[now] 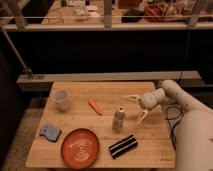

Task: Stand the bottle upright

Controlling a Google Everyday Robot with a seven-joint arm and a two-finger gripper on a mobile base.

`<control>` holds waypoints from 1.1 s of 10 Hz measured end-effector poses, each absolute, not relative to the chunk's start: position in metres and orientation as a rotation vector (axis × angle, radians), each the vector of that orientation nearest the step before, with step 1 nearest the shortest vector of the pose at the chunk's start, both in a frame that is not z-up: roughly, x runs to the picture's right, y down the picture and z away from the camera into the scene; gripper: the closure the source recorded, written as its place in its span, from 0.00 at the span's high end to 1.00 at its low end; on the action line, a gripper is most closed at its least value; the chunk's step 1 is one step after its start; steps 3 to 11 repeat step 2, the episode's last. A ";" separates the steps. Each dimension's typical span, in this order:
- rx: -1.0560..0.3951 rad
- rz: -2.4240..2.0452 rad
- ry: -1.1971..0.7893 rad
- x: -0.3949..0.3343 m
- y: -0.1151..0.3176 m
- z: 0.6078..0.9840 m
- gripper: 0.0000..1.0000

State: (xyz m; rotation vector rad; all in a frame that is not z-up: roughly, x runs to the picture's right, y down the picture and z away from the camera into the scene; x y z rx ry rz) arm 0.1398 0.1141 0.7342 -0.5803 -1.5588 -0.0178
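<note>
The small tan bottle [118, 119] stands upright near the middle of the wooden table [150, 147], with its pale cap on top. My gripper [135, 107] is just to the right of the bottle, apart from it, with its two pale fingers [141, 118] spread open and nothing between them. The white arm comes in from the right edge.
A clear plastic cup [61, 99] stands at the back left. An orange carrot [95, 106] lies left of the bottle. An orange plate [80, 147] sits at the front, a blue sponge [50, 132] at the left, a black-and-white striped object [123, 145] in front of the bottle.
</note>
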 end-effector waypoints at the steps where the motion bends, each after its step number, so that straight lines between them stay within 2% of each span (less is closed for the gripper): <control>1: -0.582 -0.018 -1.549 0.141 0.113 0.735 0.80; 11: -0.585 -0.017 -1.537 0.143 0.111 0.736 0.80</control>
